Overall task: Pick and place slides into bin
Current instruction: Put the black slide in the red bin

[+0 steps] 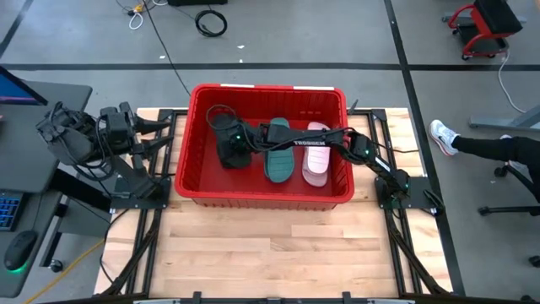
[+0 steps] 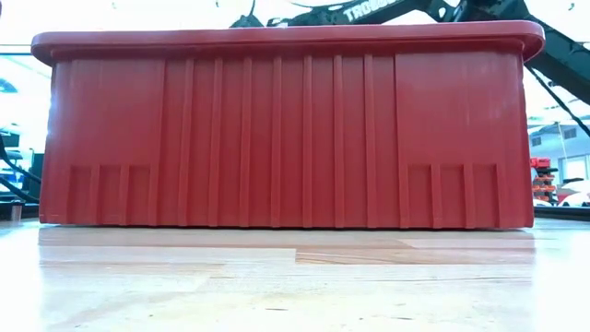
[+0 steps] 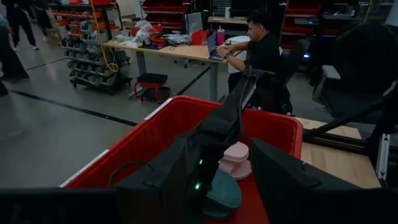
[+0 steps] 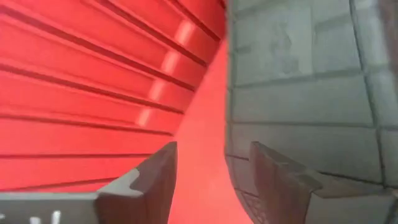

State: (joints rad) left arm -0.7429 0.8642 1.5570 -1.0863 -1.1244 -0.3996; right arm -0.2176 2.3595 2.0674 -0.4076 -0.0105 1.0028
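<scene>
high view: i read the large rectangular red plastic bin point(image 1: 196, 148) at the table's far middle. inside it i count two slides in plain sight: one teal green foam slide point(image 1: 278, 163) and one pale pink foam slide point(image 1: 315, 165), side by side on the floor of the bin. a dark shape by the left wall may be a black slide; i cannot tell. the right gripper point(image 1: 240, 145) reaches across the bin interior. the left arm is parked off the bin's left side, its gripper not distinguishable here.

low view: only the bin's ribbed outer wall shows; its contents are hidden.

left wrist view: the left gripper point(image 3: 217, 186) has its fingers apart, holding nothing, aimed over the bin rim.

right wrist view: the right gripper's fingers are apart, empty, just beside a grey-green ribbed sole.

handling, as i judge it: foam slides are light, soft and compressible, not fragile. take hold across the wide strap.
</scene>
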